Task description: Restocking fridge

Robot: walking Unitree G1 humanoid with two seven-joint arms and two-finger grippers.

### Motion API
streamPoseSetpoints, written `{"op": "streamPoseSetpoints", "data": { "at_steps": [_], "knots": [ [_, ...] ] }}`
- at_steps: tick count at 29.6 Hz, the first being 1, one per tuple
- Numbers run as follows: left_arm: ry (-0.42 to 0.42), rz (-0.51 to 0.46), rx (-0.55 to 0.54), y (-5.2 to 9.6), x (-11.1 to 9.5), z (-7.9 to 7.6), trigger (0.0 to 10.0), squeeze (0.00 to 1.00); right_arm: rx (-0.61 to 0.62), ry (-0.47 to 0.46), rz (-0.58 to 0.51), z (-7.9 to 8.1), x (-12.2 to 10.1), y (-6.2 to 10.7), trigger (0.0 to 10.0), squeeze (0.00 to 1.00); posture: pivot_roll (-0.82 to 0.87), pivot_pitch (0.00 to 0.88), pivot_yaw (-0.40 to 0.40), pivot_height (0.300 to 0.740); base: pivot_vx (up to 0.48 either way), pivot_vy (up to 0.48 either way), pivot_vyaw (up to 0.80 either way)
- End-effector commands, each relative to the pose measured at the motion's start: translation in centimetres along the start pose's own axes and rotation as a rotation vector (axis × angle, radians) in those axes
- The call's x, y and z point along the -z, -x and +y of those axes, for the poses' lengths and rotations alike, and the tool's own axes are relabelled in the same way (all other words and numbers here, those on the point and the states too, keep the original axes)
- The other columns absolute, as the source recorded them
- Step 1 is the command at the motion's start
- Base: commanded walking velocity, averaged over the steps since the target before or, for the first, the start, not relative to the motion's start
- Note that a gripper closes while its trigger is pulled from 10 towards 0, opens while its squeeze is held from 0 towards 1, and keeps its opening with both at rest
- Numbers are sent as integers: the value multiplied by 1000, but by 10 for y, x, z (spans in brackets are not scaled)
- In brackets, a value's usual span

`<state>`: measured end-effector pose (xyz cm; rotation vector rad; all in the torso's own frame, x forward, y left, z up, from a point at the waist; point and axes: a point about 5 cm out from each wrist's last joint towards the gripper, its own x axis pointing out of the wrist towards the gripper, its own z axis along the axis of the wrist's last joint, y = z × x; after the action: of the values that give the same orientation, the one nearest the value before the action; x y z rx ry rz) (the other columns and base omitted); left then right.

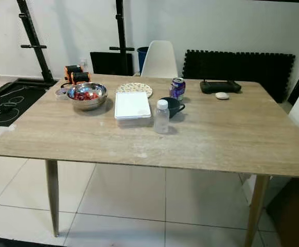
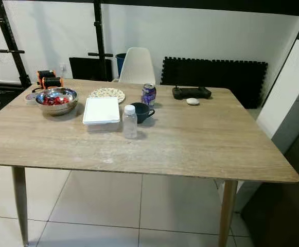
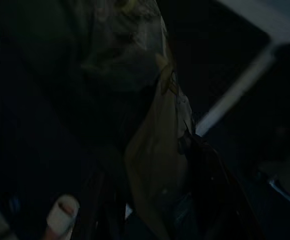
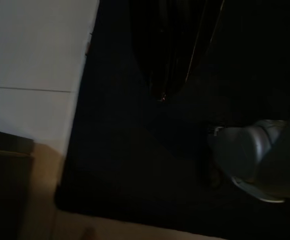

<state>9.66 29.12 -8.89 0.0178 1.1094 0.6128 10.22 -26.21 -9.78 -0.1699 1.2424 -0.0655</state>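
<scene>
Nearest, the bench (image 1: pixel 216 149) had a bare front edge and wide free room on its right half. Farther back stood a water bottle (image 1: pixel 161 117), white lidded box (image 1: pixel 132 106), dark mug (image 1: pixel 172 106), soda can (image 1: pixel 177 88), and a steel bowl (image 1: pixel 87 95) holding red-wrapped pieces. Whether either arm's fingers were parted, I could not tell.

A wooden table (image 1: pixel 216 139) stands on a tiled floor (image 1: pixel 128 195). A white box (image 1: pixel 132 106) lies near its middle. Left of the box sits a metal bowl (image 1: pixel 87 95); behind it a patterned plate (image 1: pixel 134 88); just right a clear bottle (image 1: pixel 161 117), a dark mug (image 1: pixel 172 106) and a can (image 1: pixel 177 88). Well right lie a black controller (image 1: pixel 220 86) and a small white object (image 1: pixel 222 95).
</scene>
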Motion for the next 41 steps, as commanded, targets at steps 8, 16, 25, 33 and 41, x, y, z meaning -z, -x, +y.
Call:
{"op": "streamPoseSetpoints", "data": {
  "at_steps": [8, 16, 25, 33, 41],
  "knots": [
    [-270, -64, 241, 6, -13, -53, 10000, 0, -15, 5, 25, 5, 4, -1, 10000, 0, -50, 0, -4, 740, 0, 0, 0],
    [-312, -44, 320, 10, -10, -68, 10000, 0, -31, 24, 42, 10, 7, -1, 10000, 0, -61, 0, -4, 740, 0, 0, 0],
    [-427, -57, 389, 14, -12, -84, 10000, 0, -44, 86, 57, 9, 8, -1, 10000, 0, -82, 0, -14, 740, 0, 0, 0],
    [-440, -70, 409, 15, -17, -89, 10000, 0, -9, 68, 77, 0, 11, 1, 10000, 0, -80, 0, -14, 740, 0, 0, -591],
    [-442, -43, 419, 17, -6, -90, 10000, 0, -14, 74, 91, 3, 14, 1, 10000, 0, -79, 0, -22, 740, 0, 0, -800]
  ]
}}
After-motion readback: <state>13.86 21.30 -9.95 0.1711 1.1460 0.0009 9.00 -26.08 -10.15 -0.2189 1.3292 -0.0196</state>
